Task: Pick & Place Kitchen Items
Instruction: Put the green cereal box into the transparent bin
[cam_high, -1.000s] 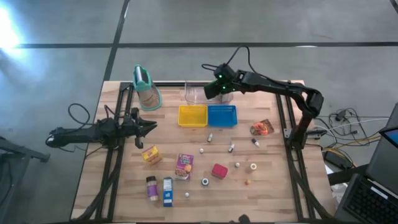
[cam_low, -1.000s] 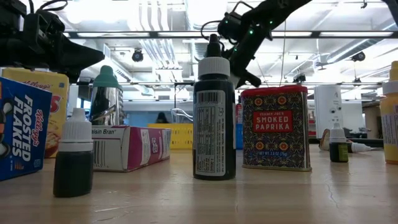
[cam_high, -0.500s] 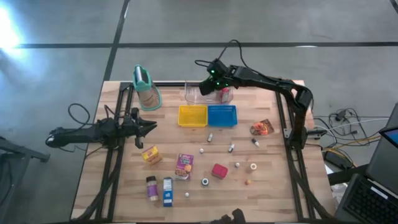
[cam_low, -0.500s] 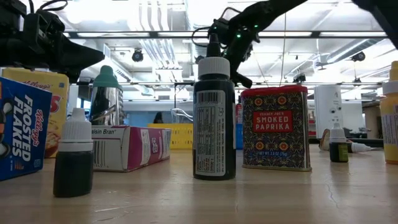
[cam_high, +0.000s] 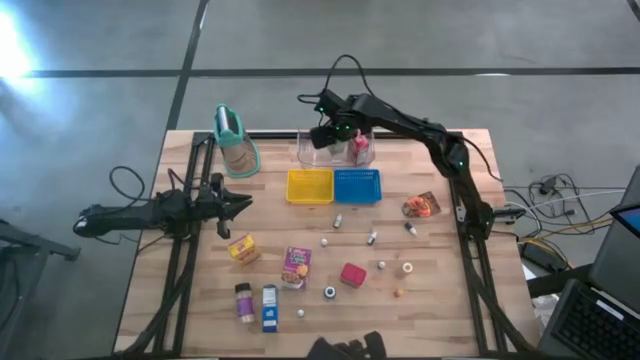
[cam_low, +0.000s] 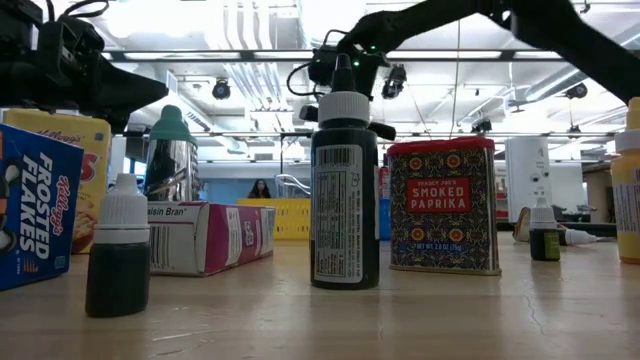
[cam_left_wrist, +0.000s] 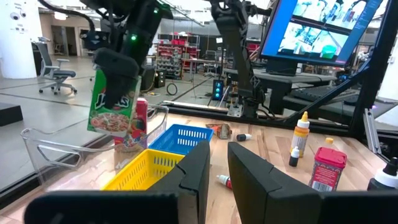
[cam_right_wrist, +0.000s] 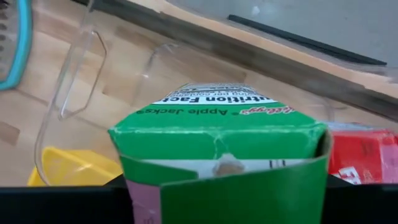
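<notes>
The right pincer (cam_high: 330, 133) hangs above the clear bin (cam_high: 309, 152) at the far edge of the bench (cam_high: 440, 300), clamped on a green Apple Jacks carton (cam_left_wrist: 112, 106) that is held upright over the bin, not touching its floor. In the bin, beside the carton, stands a red package (cam_right_wrist: 360, 155); its label is cut off and cannot be read. Just in front of the bin sit the yellow tray (cam_high: 309, 186) and the blue tray (cam_high: 357, 186), side by side and touching. Left of the bin stands the tan container with a teal top (cam_high: 233, 140). The left pincer (cam_high: 243, 205) waits over the left part of the bench, its fingers nearly together and holding nothing. On the near half of the bench lie a yellow carton (cam_high: 243, 249), a pink-and-yellow carton (cam_high: 296, 266), a blue Frosted Flakes carton (cam_high: 269, 308), a red paprika tin (cam_high: 352, 274), an orange pouch (cam_high: 421, 205) and several small dropper bottles, which are too small from above to tell apart. In the low view a dark bottle with a white cap (cam_low: 344, 195) stands in front and hides most of the bin and the held carton.
</notes>
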